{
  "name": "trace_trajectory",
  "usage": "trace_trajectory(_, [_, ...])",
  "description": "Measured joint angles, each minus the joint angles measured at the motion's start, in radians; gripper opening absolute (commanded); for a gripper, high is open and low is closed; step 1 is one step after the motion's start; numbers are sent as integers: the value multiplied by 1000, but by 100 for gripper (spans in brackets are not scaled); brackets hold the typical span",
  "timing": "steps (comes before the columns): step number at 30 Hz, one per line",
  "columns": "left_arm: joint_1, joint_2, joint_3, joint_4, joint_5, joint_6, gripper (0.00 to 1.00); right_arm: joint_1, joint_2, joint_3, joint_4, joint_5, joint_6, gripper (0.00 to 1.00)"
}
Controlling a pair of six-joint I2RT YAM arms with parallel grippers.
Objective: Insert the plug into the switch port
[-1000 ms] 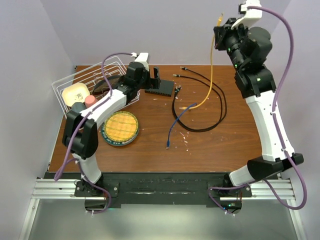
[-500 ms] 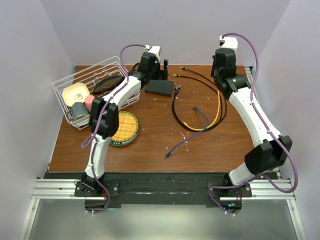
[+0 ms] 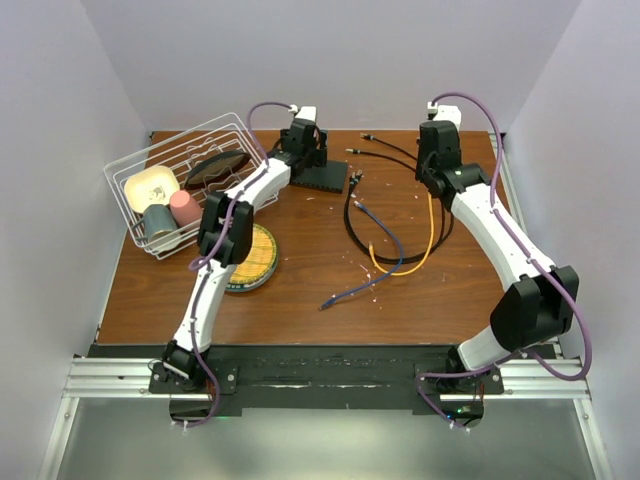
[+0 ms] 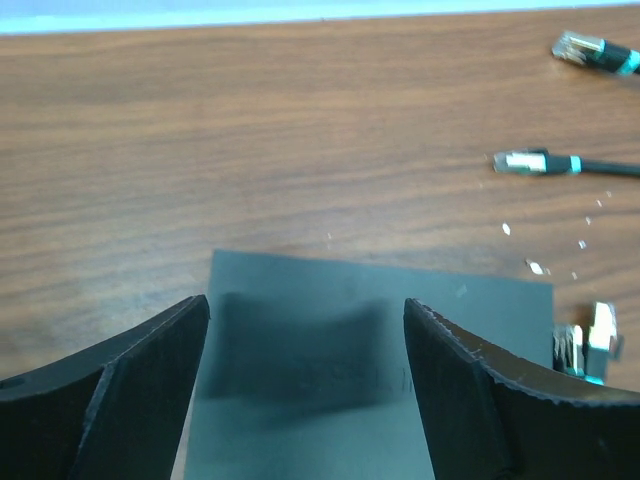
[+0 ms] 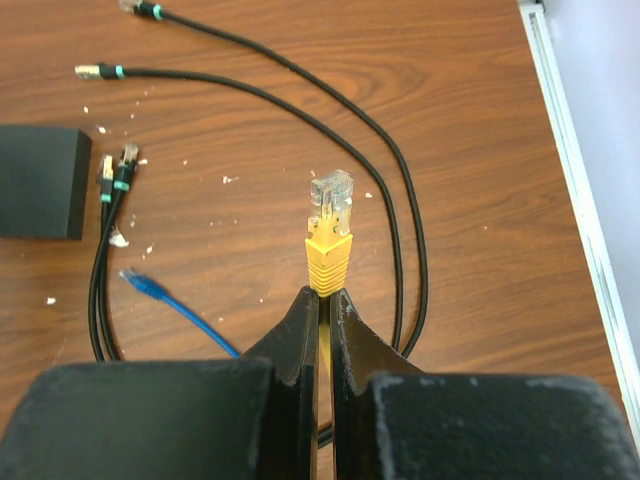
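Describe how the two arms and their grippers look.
The left arm and right arm have white shells, black joints, and a purple cable looped along each. The left gripper and right gripper carry matte black, wedge-shaped fingers.

Robotics lab: alu rails (image 3: 110, 378), walled table (image 3: 310, 290)

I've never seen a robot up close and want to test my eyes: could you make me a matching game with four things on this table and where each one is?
Things:
1. yellow plug
2. blue cable
3. black box
4. pink cup

Places:
A. in the wire rack
B. pinched in the right gripper
C. lying loose on the table
D. under the open left gripper

Pairs: 1-B, 2-C, 3-D, 4-A
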Motion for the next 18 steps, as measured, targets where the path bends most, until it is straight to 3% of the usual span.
trace_trajectory(18, [0, 56, 46, -8, -26, -8, 74, 0, -76, -51, 1, -40, 2, 0])
